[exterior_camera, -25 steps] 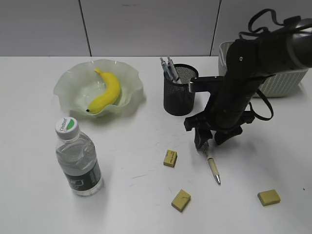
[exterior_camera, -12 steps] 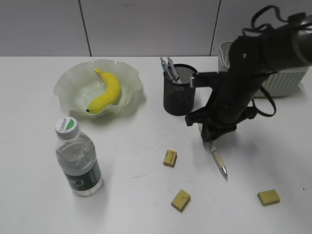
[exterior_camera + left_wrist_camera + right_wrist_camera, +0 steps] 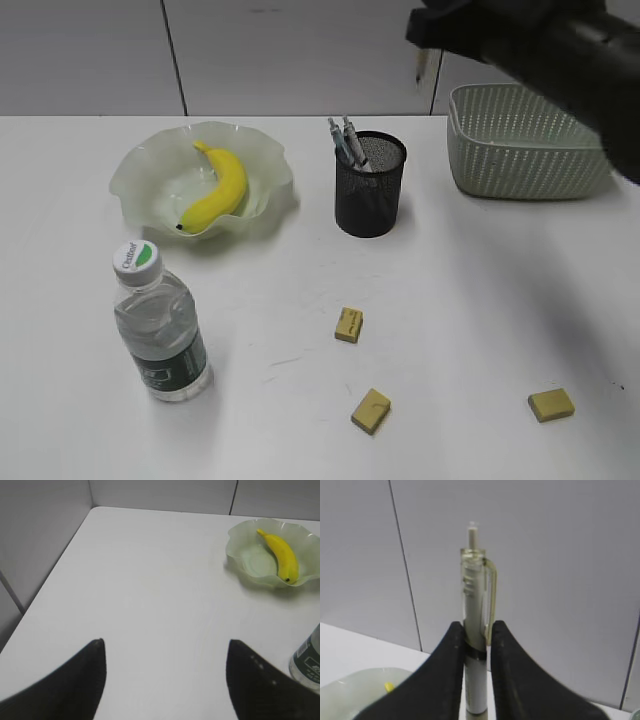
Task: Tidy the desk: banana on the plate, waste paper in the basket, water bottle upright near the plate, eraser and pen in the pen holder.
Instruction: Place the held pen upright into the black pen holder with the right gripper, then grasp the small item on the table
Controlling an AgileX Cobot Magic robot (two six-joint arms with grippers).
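The right gripper (image 3: 472, 652) has its fingers clamped on a pen (image 3: 475, 630), pinched around the middle of the barrel with the clip end pointing up against the wall panels. In the exterior view the arm is raised high at the top right, above the pen holder (image 3: 370, 185), which already contains two pens. The left gripper (image 3: 165, 680) hangs over bare bench (image 3: 150, 590) with its fingers apart and nothing between them. The banana (image 3: 218, 187) lies on the plate (image 3: 135, 175), the water bottle (image 3: 160, 325) stands upright in front of the plate, and three erasers (image 3: 349, 325) lie loose on the bench. The main risk is the drop: the slim barrel could slip or tilt in the narrow pinch, and a pen released off-centre could strike the mesh rim or the pens inside and fall outside.
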